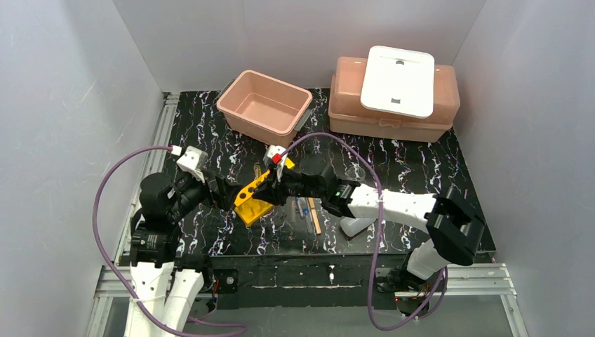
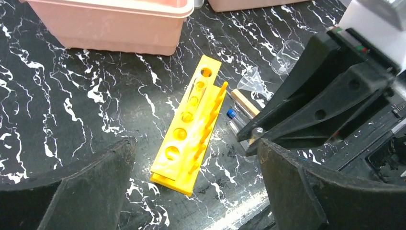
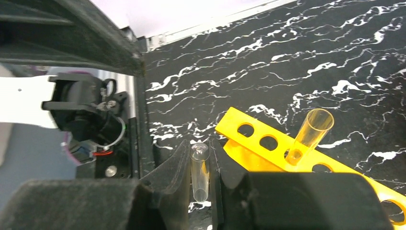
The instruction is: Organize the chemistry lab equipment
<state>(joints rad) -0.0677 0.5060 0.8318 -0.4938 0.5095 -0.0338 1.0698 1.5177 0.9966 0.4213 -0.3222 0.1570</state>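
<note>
Left gripper hangs spread wide and empty over the rack on the table. Right gripper pinches a tube upright just beside the rack. The tube looks like light, slick, brittle glass, so grip it mid-length, gently.

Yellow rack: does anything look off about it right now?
The yellow rack sits skewed, diagonal to the near edge of the table. The one tube in it appears to lean rather than stand straight. Nothing spilled or broken shows.
</note>
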